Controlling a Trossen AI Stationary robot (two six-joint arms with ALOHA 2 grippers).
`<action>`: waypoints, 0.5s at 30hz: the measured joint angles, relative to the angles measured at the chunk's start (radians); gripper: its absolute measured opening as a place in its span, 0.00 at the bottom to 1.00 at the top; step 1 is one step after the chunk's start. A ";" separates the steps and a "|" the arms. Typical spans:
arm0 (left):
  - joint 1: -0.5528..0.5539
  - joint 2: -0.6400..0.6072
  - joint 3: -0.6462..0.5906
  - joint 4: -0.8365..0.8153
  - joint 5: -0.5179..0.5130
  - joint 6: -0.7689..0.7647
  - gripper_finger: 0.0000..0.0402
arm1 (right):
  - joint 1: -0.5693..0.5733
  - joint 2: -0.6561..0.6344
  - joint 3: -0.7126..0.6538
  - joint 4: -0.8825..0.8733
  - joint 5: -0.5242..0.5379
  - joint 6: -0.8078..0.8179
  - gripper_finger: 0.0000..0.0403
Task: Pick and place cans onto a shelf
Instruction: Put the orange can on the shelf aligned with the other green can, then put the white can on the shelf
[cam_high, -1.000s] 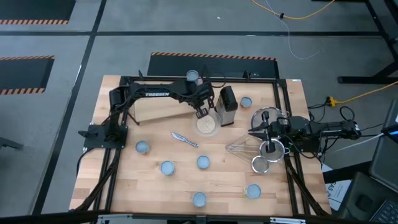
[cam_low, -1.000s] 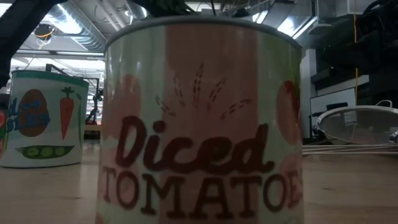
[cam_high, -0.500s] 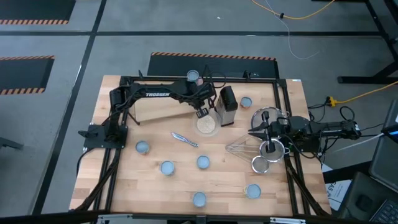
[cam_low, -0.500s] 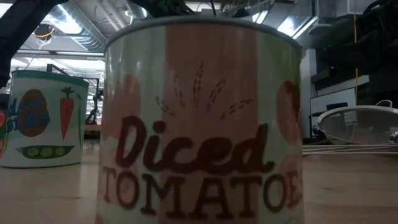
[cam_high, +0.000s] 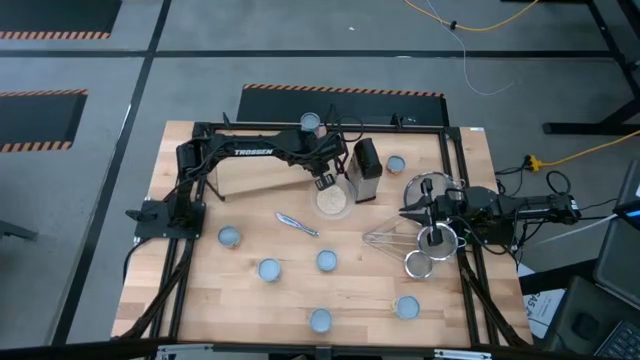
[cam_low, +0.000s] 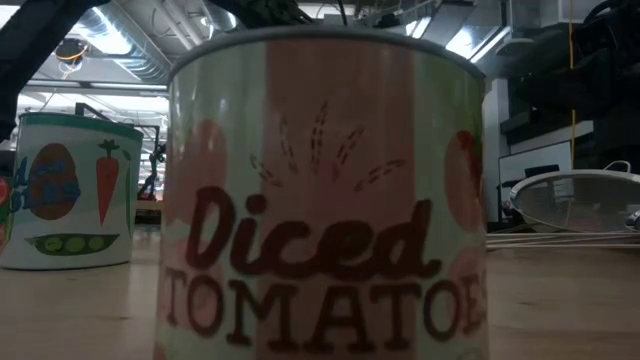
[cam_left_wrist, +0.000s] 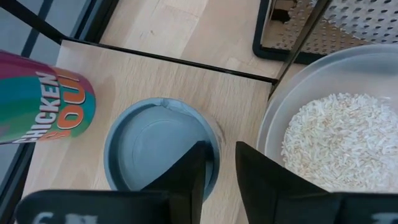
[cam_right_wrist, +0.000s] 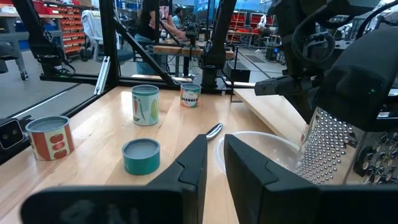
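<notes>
My left gripper (cam_high: 325, 181) is partly open and stands low over a can with a pale blue-grey top (cam_left_wrist: 161, 146) that rests on the light-wood shelf (cam_left_wrist: 186, 78), between a "Chicken Soup" can (cam_left_wrist: 43, 102) and a bowl of rice (cam_left_wrist: 336, 137). My arm hides this can in the high view. Several more cans stand on the table, among them three (cam_high: 229, 237) (cam_high: 326, 261) (cam_high: 407, 307) toward the near side. A "Diced Tomatoes" can (cam_low: 325, 190) fills the low view. My right gripper (cam_high: 408, 212) is partly open and waits at the right, by the strainers. My left gripper's fingers (cam_left_wrist: 193, 177) point down over the near rim of the can's top (cam_left_wrist: 208, 155). I cannot tell whether they touch it.
A metal grater (cam_high: 365, 170) and the rice bowl (cam_high: 334, 201) stand just right of the shelf. A spoon (cam_high: 297, 222) lies mid-table. Round strainers (cam_high: 430, 240) lie under my right arm. A black frame (cam_high: 320, 130) borders the table.
</notes>
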 joint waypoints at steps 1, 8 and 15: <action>0.000 -0.001 0.000 0.000 0.000 0.000 0.20 | 0.000 0.000 0.000 0.000 0.000 0.000 0.15; 0.001 -0.023 -0.003 0.010 0.000 0.000 0.20 | 0.000 0.000 0.000 0.000 0.000 0.000 0.15; -0.002 -0.055 -0.003 0.026 0.001 0.001 0.19 | 0.000 0.000 0.000 0.000 0.000 0.001 0.15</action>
